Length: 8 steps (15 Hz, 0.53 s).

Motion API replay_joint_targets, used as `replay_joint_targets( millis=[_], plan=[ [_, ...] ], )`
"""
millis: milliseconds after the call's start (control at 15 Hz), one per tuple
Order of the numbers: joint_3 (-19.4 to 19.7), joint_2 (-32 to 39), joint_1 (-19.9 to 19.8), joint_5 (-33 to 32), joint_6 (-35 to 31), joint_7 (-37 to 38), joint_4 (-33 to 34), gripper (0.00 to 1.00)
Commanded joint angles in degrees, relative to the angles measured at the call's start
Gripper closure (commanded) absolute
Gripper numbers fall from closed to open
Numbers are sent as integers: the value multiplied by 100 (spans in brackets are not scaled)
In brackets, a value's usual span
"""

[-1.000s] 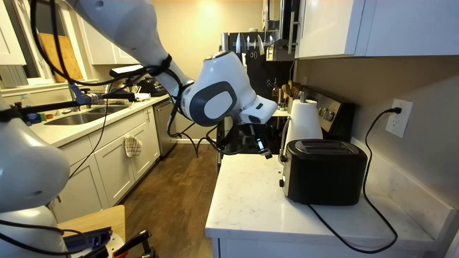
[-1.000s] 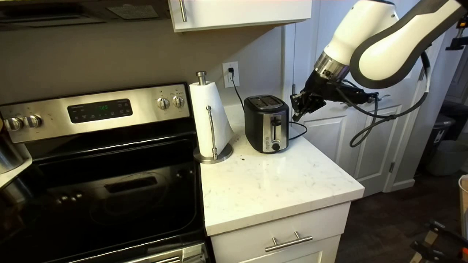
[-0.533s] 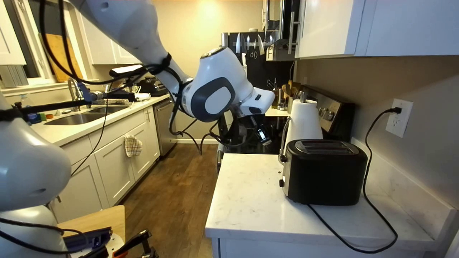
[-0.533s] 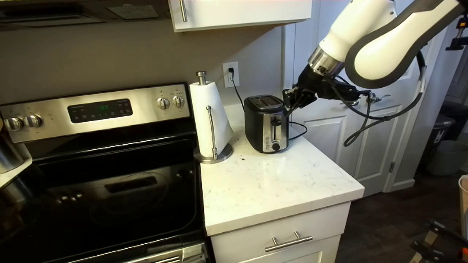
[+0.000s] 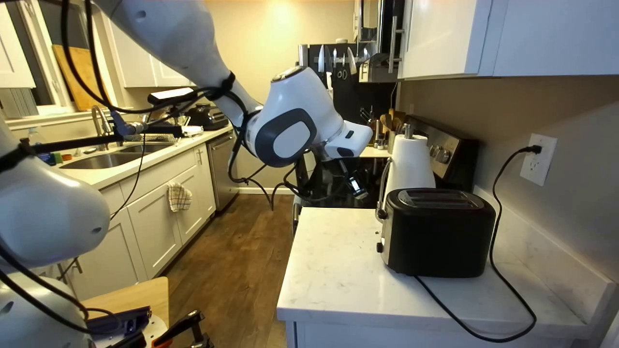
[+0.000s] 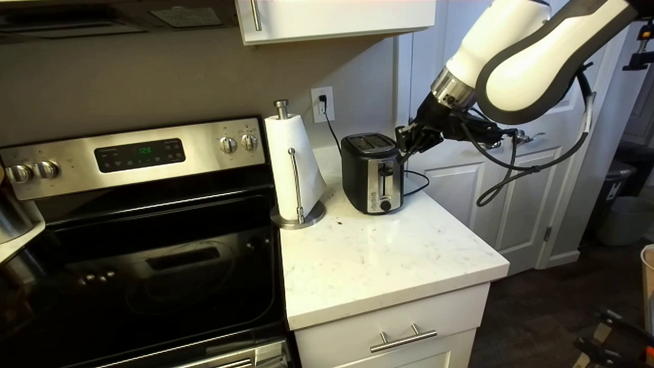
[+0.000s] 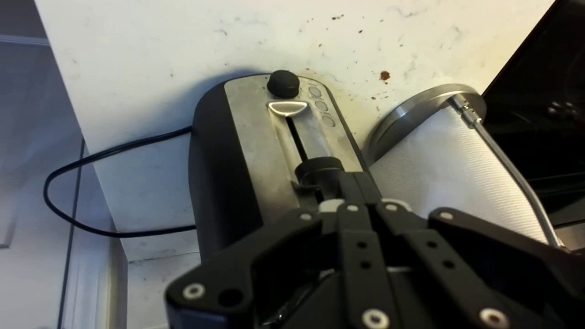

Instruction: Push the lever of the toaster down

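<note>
The black toaster (image 6: 355,176) stands on the white counter, its silvery end (image 7: 256,151) facing my gripper. It also shows in an exterior view (image 5: 440,237). The lever (image 7: 318,169), a dark rounded tab, sits at the upper part of its slot, as an exterior view also shows (image 6: 385,170). My gripper (image 7: 358,187) is shut, its two fingertips together with nothing between them. In the wrist view the fingertips overlap the lever's edge; I cannot tell whether they touch it. In both exterior views the gripper (image 5: 360,192) is close by the toaster's silvery end (image 6: 401,157).
A paper towel roll (image 7: 438,178) on a metal stand (image 6: 298,220) is beside the toaster. The black power cord (image 5: 498,285) loops from the toaster to the wall outlet (image 5: 538,159). A stove (image 6: 153,255) adjoins the counter (image 6: 398,266). A white cabinet (image 5: 483,38) hangs above.
Over the last second my shut gripper has moved to the toaster's silvery end and slightly up. In the last half second it has hardly moved, while the arm's upper links have shifted. The toaster has not moved.
</note>
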<state>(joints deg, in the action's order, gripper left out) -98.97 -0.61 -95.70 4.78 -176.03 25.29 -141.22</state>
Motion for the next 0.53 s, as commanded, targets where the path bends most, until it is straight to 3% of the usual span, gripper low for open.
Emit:
replay_joint_targets(
  millis=[0, 67, 133, 200, 267, 333, 400, 467],
  plan=[
    [1599, 67, 1428, 335, -7, -424, 2, 100],
    [2074, 90, 1850, 349, 7, -461, 11, 100],
    [1441, 195, 1117, -63, -28, -176, 3, 100],
    [1658, 215, 1307, -115, -35, -169, 5, 100],
    [2782, 155, 2489, 309, -24, -513, 6, 100],
    [1910, 280, 1534, -161, -71, -163, 9, 100],
    [2157, 294, 1772, -222, -79, -162, 16, 100],
    [3257, 204, 2942, 256, -48, -557, 26, 100]
  ],
)
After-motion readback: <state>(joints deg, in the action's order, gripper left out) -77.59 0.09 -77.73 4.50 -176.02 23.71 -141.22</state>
